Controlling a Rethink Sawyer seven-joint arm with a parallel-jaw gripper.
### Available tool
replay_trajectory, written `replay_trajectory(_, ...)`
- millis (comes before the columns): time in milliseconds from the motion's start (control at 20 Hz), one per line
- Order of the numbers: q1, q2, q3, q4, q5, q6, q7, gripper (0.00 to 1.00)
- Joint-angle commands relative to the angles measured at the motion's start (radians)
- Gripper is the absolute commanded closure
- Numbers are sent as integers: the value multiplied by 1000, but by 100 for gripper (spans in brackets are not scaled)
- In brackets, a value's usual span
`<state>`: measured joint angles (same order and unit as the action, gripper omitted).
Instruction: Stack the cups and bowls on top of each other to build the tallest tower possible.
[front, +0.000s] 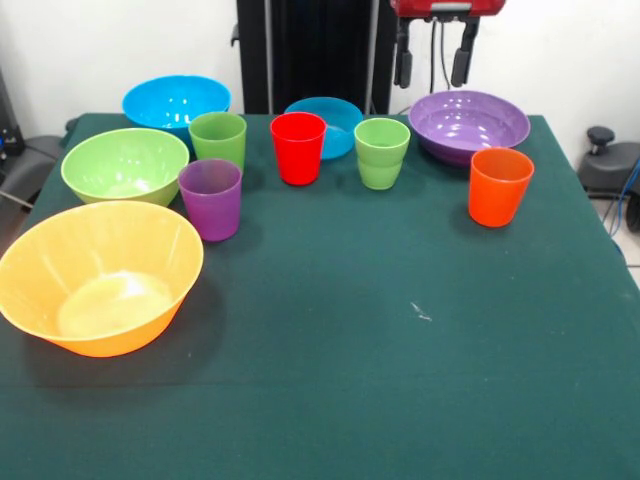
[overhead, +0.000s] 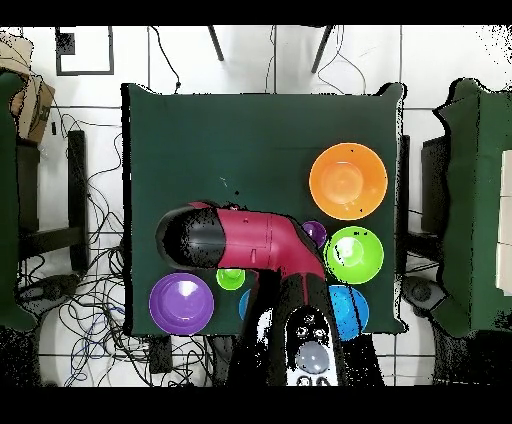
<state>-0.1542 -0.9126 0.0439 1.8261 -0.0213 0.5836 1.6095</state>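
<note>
My gripper (front: 433, 65) hangs open and empty at the top, high over the table, in front of the purple bowl (front: 468, 125). All cups and bowls stand apart on the green table (front: 400, 360). The orange cup (front: 500, 186) stands in front of the purple bowl. A light green cup (front: 382, 152), a red cup (front: 298, 148) and a small blue bowl (front: 335, 120) stand mid-back. Another green cup (front: 218, 140), a purple cup (front: 210, 198), a blue bowl (front: 176, 102), a green bowl (front: 125, 165) and the big yellow-orange bowl (front: 98, 275) are at left. In the overhead view my arm (overhead: 250, 240) hides the gripper.
The overhead view shows the purple bowl (overhead: 181, 302), the orange bowl (overhead: 348, 181), the green bowl (overhead: 354, 254) and a blue bowl (overhead: 350, 312) around my arm. Cables lie on the floor left of the table. A small white mark (front: 421, 313) is on the cloth.
</note>
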Motion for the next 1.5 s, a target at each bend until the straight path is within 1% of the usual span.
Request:
replay_trajectory(50,-37,95,94,27,-8,-95,76,0)
replay_trajectory(150,-28,110,93,13,-8,-95,82,0)
replay_trajectory(200,-24,130,90,0,-9,-96,88,0)
replay_trajectory(350,-45,201,115,13,-2,-176,94,0)
replay_trajectory(400,-48,209,118,22,-2,-197,99,0)
replay_trajectory(500,-45,205,113,29,-3,-203,105,0)
replay_trajectory(550,-39,198,104,27,-4,-190,109,0)
replay_trajectory(700,-41,206,93,29,-6,-196,115,0)
replay_trajectory(850,-58,206,89,38,4,-209,123,0)
replay_trajectory(1000,-96,187,90,77,12,-239,130,0)
replay_trajectory(1150,-114,176,71,106,34,-266,175,0)
replay_trajectory(1300,-123,148,46,138,87,-281,251,0)
replay_trajectory(1350,-109,141,25,144,103,-298,288,0)
replay_trajectory(1400,-110,129,2,159,111,-303,308,0)
replay_trajectory(1500,-124,126,-12,188,122,-340,329,0)
